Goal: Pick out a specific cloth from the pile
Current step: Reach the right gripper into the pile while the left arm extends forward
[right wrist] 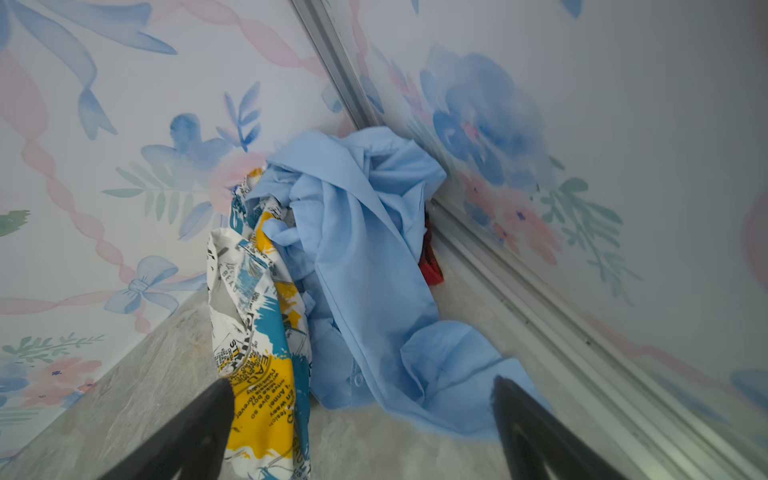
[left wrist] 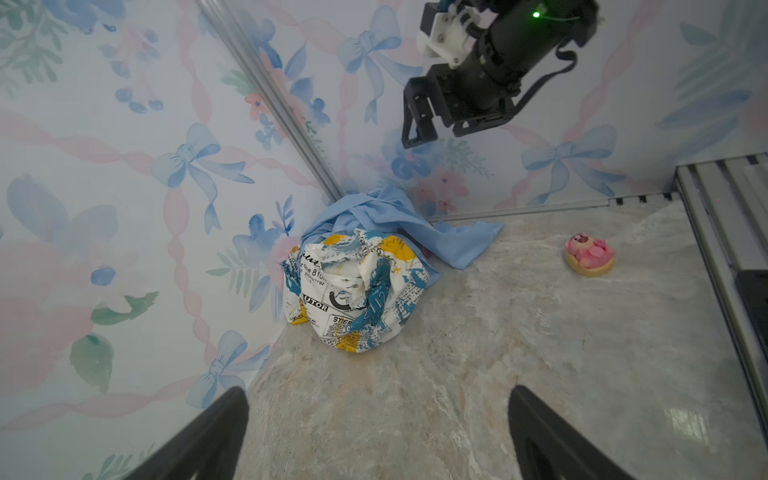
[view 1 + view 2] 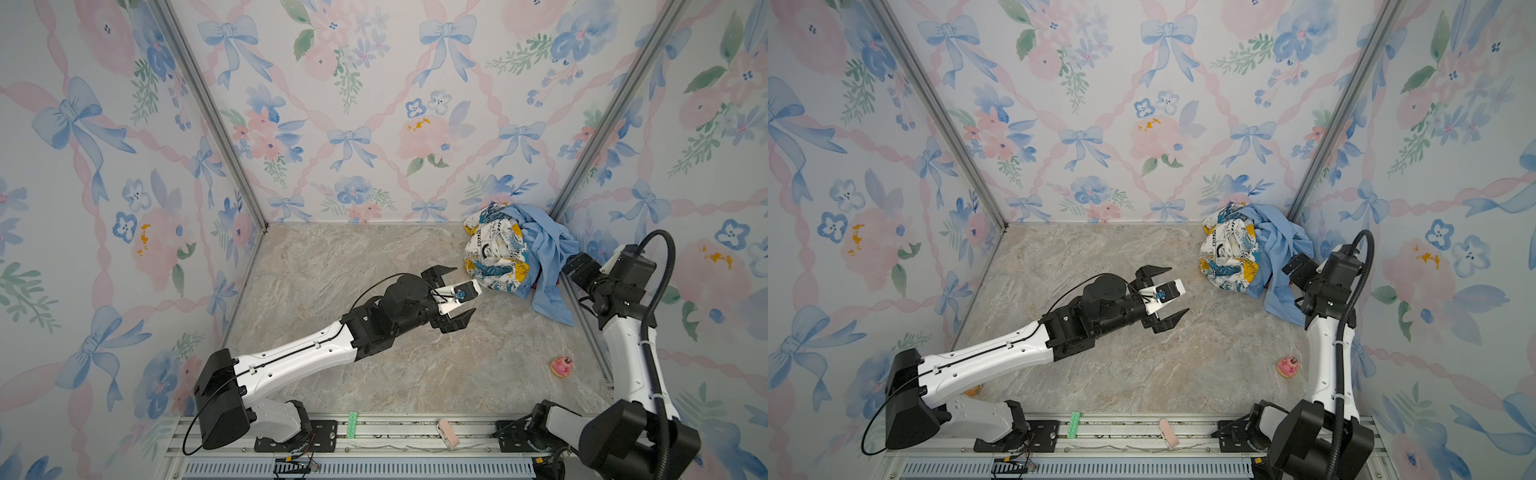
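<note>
- The cloth [image 1: 430,264] showed only as a red sliver at the pile's edge, against the metal rail [image 1: 519,291] along the right wall, under the light blue cloth [image 1: 365,249].
- The pile [image 3: 515,253] sat heaped in the table's far right corner, pressed to both walls. The printed cloth [image 3: 494,255] formed the side facing the open table.
- The right gripper [image 1: 361,380] was raised in the air by the right wall, clear of the pile, jaws spread wide and empty.
- The left gripper [image 3: 464,291] hung over bare table [image 3: 332,270], near the printed cloth but apart from it, jaws also wide with nothing in them.
- Open surface spread left of the pile and in front of it.
- A pink toy [image 3: 562,365] lay by the right wall, well apart from the pile.
</note>
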Robot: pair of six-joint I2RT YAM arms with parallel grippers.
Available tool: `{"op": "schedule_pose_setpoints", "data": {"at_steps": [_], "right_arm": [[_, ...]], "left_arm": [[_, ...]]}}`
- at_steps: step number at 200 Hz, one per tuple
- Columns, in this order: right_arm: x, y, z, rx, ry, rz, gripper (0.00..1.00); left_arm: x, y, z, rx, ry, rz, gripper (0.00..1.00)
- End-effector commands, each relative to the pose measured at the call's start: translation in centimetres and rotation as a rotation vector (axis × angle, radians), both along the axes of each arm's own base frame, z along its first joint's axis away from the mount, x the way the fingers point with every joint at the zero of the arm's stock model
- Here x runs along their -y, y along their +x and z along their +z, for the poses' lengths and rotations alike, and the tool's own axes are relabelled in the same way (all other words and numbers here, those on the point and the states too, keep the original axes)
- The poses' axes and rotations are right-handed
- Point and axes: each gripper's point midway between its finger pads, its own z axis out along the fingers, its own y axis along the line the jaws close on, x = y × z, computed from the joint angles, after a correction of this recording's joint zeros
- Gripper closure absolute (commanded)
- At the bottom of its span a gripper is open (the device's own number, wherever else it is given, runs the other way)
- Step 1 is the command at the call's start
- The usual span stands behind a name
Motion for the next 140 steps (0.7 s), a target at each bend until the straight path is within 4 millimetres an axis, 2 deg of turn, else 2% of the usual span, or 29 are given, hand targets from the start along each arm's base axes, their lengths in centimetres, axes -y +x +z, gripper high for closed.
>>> {"op": "schedule_pose_setpoints", "data": {"at_steps": [1,26,45,65,91,111,133,140], "right_arm": [[-2.8,0.3,-2.3,-0.012,0.278,0.088,0.05],[-3.3,0.0,-4.1,-0.082,0.263,0.118,0.08],[-1.8,-0.9,-5.4,-0.105,0.251,0.043,0.08],[-0.6,-0.9,-5.4,-0.054,0.307,0.012,0.11],[-0.6,-1.2,-4.8,-0.09,0.255,0.026,0.12],[1.2,-1.7,-5.5,-0.081,0.278,-0.041,0.13],[2.5,-0.9,-6.9,-0.054,0.385,-0.051,0.33],[2.8,-0.5,-7.2,-0.062,0.391,-0.052,0.37]], "left_arm": [[-1.2,0.0,-4.8,0.058,0.235,-0.021,0.02],[-2.2,-0.7,-5.4,0.051,0.175,-0.031,0.02],[-2.8,-1.8,-5.2,0.064,0.077,-0.063,0.02],[-2.8,-2.3,-5.1,0.068,0.072,-0.071,0.02],[-2.7,-2.0,-4.8,0.052,0.067,-0.05,0.02],[-2.8,-1.2,-4.8,0.03,0.017,0.002,0.02],[-2.0,-0.2,-5.2,-0.034,-0.013,0.055,0.02],[-1.9,0.3,-5.3,-0.047,-0.017,0.081,0.02]]}}
